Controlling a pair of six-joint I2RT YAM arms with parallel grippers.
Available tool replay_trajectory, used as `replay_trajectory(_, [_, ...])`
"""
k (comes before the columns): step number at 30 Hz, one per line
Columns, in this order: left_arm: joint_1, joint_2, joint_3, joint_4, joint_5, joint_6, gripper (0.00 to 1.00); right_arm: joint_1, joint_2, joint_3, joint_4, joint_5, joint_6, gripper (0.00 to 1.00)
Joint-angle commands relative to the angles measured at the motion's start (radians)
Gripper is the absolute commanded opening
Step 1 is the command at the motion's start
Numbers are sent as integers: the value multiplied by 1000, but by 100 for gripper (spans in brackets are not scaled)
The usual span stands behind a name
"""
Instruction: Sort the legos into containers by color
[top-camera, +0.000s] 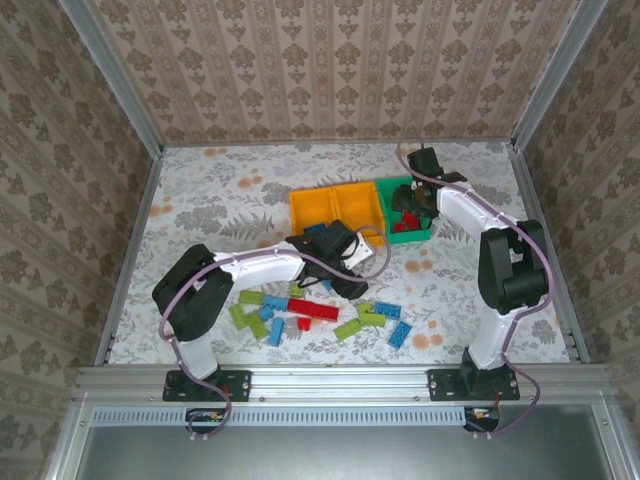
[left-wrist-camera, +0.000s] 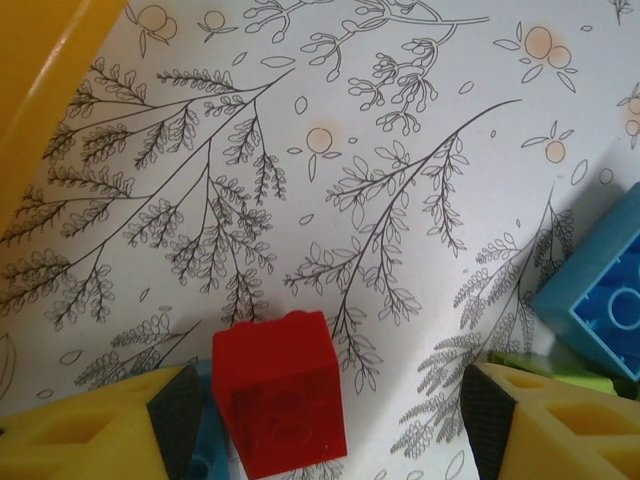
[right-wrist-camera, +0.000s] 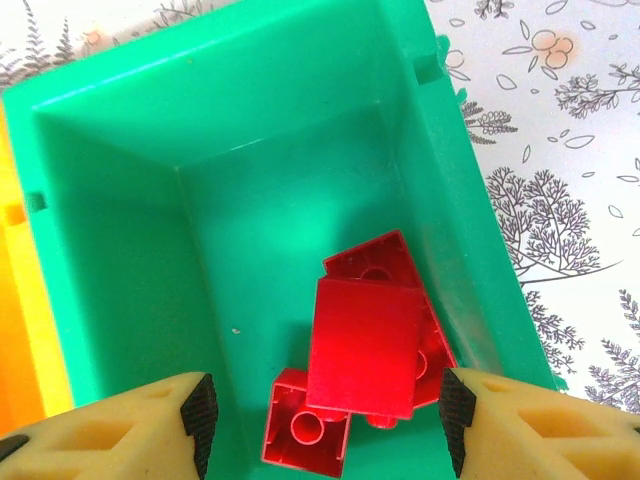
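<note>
Red lego (left-wrist-camera: 280, 385) between parted left fingers (left-wrist-camera: 178, 415), close beside one pad

Bright, even light fills every picture. Shadows on the tabletop (top-camera: 200, 190) are soft and small. At 10 o'clock in the left wrist view, the yellow bin (left-wrist-camera: 40, 80) is blurry with a shiny stripe.

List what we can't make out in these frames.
- Right wrist: the count of red bricks in the green bin; they overlap, and the bottom edge cuts one off.
- Left wrist: a blue piece behind the red brick is mostly hidden; a blue brick is cut off by the right edge.
- Top: the green bin's contents are partly covered by the right gripper.
</note>
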Motion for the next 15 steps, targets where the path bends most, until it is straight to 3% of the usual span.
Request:
replay_trajectory(1, [-16,39,52,-54,-26,3,71,-3,-64,-24,-13,-24,21,64])
replay_trajectory(15, [-22,76,67,-59,-37,10,46,-26,-187,-94,-6,-24,29,66])
